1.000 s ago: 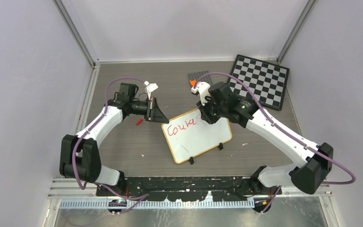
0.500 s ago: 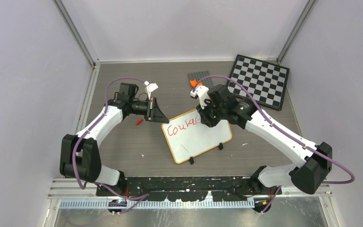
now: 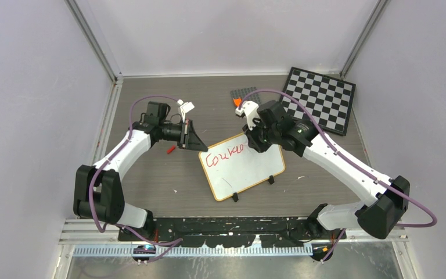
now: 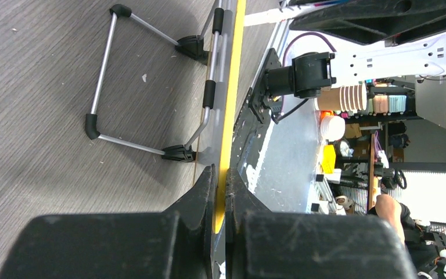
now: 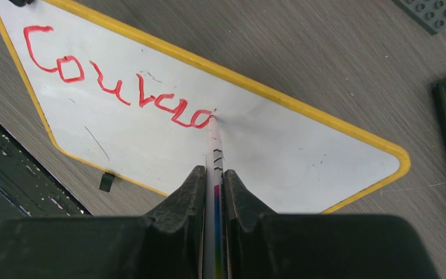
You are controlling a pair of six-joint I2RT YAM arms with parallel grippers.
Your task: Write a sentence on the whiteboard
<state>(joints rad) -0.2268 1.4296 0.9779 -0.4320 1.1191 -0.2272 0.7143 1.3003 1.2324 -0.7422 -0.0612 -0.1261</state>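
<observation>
- Overhead view: the whiteboard (image 3: pixel 250 174) sits at an angle in the centre of the frame on a grey wood-grain desk (image 3: pixel 151 174)
- The left tool (image 3: pixel 194 139), at the board's upper left corner, is clamped on the thin yellow frame (image 4: pixel 230 87); the left wrist view shows both jaws pinched against it, apparently steadying the board
- The right tool (image 5: pixel 213 174) is closed on a white marker (image 5: pixel 215 148), whose tip touches the board at the end of the red lettering
- The sentence (image 5: pixel 116 87) so far reads roughly "Coura", along the board's upper line
- Step in hand, as I judge it: writing the first word, early in the task
- The next move calls for light, even tip pressure travelling right to form the remaining letters, leaving room below for a second line
</observation>
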